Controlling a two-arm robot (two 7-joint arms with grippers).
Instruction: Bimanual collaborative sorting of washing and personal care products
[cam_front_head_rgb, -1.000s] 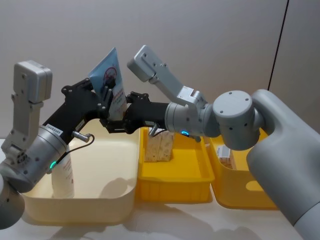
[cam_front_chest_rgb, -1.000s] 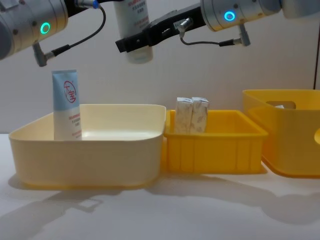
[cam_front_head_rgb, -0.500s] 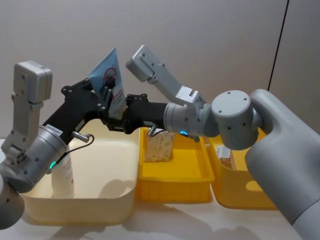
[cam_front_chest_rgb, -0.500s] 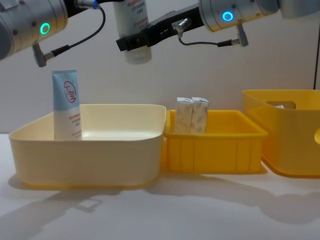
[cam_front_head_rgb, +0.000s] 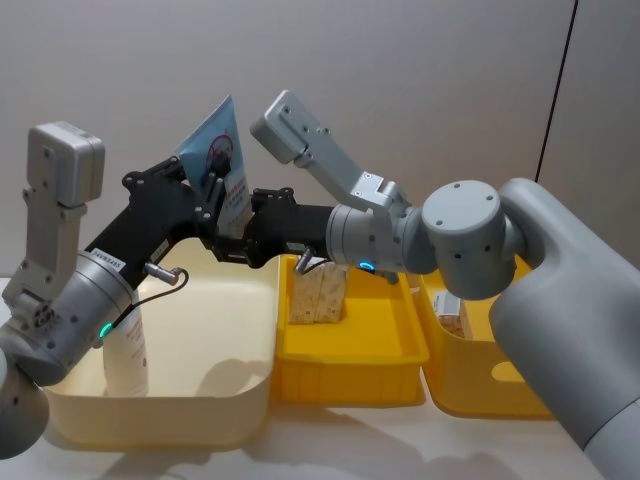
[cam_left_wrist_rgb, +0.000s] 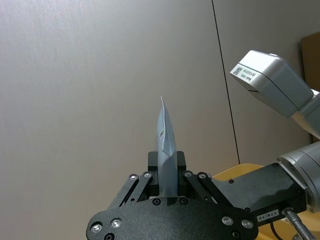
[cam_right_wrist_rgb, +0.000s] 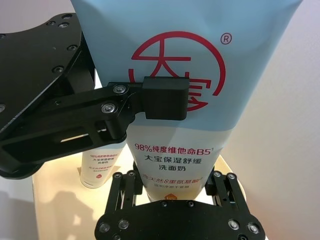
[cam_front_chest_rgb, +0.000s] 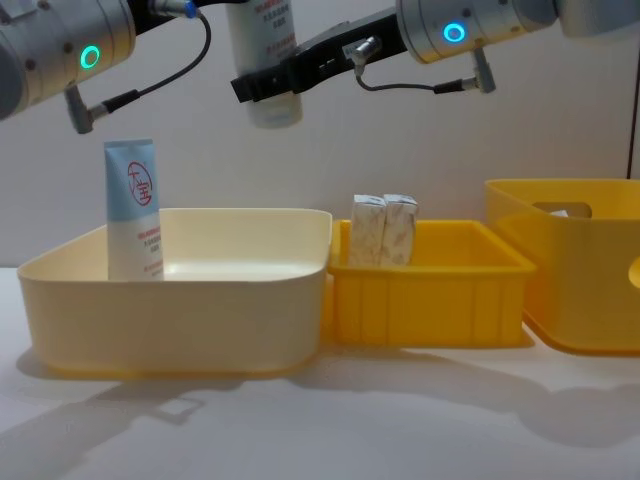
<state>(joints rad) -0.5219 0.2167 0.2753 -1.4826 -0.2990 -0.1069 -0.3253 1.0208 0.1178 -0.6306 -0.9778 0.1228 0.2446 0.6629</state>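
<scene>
Black linkage fingers from both arms are on the same tube right now. The left gripper (cam_front_head_rgb: 212, 190) is pinched shut on the upper, flattened part of the tall light-blue-and-white squeeze tube with the red round logo (cam_front_head_rgb: 222, 165), one pad (cam_right_wrist_rgb: 165, 97) sitting right over the logo in the right wrist view. The right gripper (cam_right_wrist_rgb: 172, 192) comes in from the other side and has its fingers closed around the tube's lower white section near the cap end. So the tube hangs in mid-air, cap down, above the big cream plastic bin (cam_front_chest_rgb: 250, 300), mid hand-off by the look of it.

Handling-wise, it's probably light and soft-walled. The crimped top is thin as a blade from the left wrist view (cam_left_wrist_rgb: 165, 145), so a pinch there holds it, but the tube could swing or twist. The round lower body near the cap looks like the stiffer, safer spot, though glossy plastic could slip if squeezed lightly, and a hard squeeze just dents it.

Counts:
- Squeeze tubes: two. The held one, plus a second tube (cam_front_chest_rgb: 133, 212) standing upright inside the cream bin at its left end.
- Small beige-patterned cartons (cam_front_chest_rgb: 383, 232): two, upright and side by side at the back of the small yellow plastic tray (cam_front_chest_rgb: 430, 295).
- Something else sits in the larger yellow bin (cam_front_head_rgb: 480, 370) on the right, but what it is can't be made out.
</scene>
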